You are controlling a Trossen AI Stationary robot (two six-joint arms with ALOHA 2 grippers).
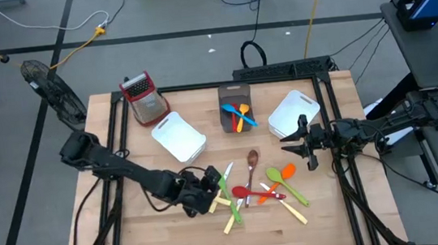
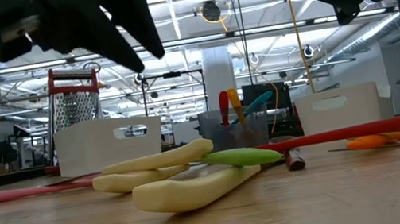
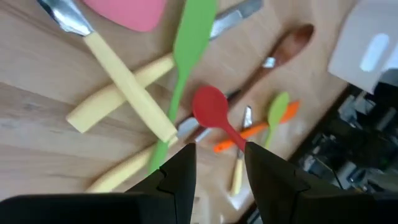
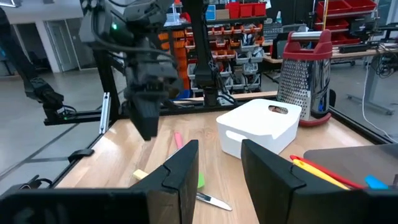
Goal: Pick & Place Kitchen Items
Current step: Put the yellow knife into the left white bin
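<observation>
Left end effector (image 1: 212, 190) hovers over the utensil pile (image 1: 259, 190) mid-desk, jaws part open, empty. Right end effector (image 1: 302, 141) waits near the far bin, open, empty. Red spoon (image 3: 211, 110): light, stiff, slick plastic; grab mid-handle.

No legible text, label, brand, number or sign anywhere; nothing readable on the box grater (image 1: 144, 96), the white bins (image 1: 178, 137), the grey bin (image 1: 235, 104) or the utensils (image 1: 258, 188); room background too indistinct for lettering.
</observation>
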